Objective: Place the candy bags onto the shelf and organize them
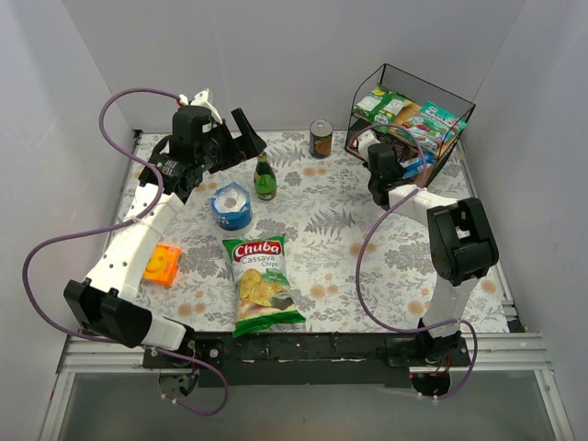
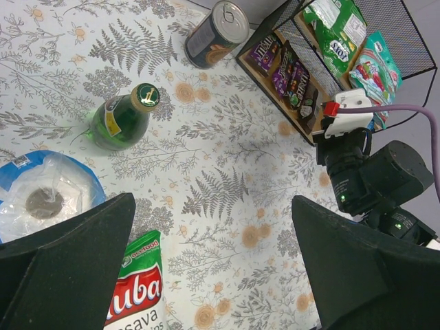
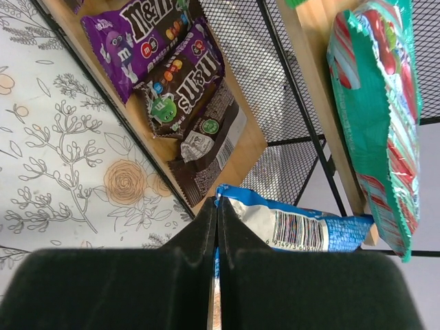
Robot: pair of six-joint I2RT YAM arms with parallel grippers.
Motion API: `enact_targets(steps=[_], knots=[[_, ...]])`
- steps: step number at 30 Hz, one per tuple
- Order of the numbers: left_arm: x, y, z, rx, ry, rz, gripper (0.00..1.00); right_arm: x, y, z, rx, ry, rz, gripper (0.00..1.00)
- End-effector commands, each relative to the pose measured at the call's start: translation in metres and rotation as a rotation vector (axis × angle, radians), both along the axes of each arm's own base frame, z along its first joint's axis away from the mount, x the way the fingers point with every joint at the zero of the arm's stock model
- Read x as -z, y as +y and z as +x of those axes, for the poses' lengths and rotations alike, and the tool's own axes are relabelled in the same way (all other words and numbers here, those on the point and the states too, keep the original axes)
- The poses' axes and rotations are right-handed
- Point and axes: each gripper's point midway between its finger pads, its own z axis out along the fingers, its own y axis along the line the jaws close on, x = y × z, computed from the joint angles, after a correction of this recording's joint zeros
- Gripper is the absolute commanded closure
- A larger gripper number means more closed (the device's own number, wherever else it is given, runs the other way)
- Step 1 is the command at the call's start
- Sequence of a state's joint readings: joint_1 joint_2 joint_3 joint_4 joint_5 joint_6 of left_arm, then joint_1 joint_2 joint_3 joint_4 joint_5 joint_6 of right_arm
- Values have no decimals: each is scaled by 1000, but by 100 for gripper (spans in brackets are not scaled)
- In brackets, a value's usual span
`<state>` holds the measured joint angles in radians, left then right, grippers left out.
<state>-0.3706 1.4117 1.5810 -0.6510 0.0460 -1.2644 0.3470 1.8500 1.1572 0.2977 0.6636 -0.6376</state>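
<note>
Right wrist view: blue packet (image 3: 295,227), pinched at its edge by your closed right gripper (image 3: 214,206), hangs just beside the shelf (image 3: 309,48) at the far right of the table (image 1: 322,197). Brown and purple packets (image 3: 172,69) lie on the lower board, the teal bag (image 3: 375,117) on the upper. Your left gripper (image 2: 213,199) stands wide and empty, far left. Judge only this packet left to place.

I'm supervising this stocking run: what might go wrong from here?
The right jaws pinch the blue bag only at its edge; it may slip. Sliding it onto the lower board might push the brown M&M's bag off its end. The teal bag overhangs the upper board; a bump may drop it.
</note>
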Motion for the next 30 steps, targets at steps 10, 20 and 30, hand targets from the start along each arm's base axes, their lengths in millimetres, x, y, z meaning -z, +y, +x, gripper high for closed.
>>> enact_targets(steps=[10, 20, 30], knots=[[-6, -2, 0, 9, -15, 0, 2, 7, 23, 3, -206, 13, 131, 99], [-5, -1, -1, 8, -12, 5, 2, 10, 14, 1, -184, 2, 101, 99], [-1, -1, -2, 9, -4, 8, 2, 1, -24, 11, -143, -24, 23, 99]])
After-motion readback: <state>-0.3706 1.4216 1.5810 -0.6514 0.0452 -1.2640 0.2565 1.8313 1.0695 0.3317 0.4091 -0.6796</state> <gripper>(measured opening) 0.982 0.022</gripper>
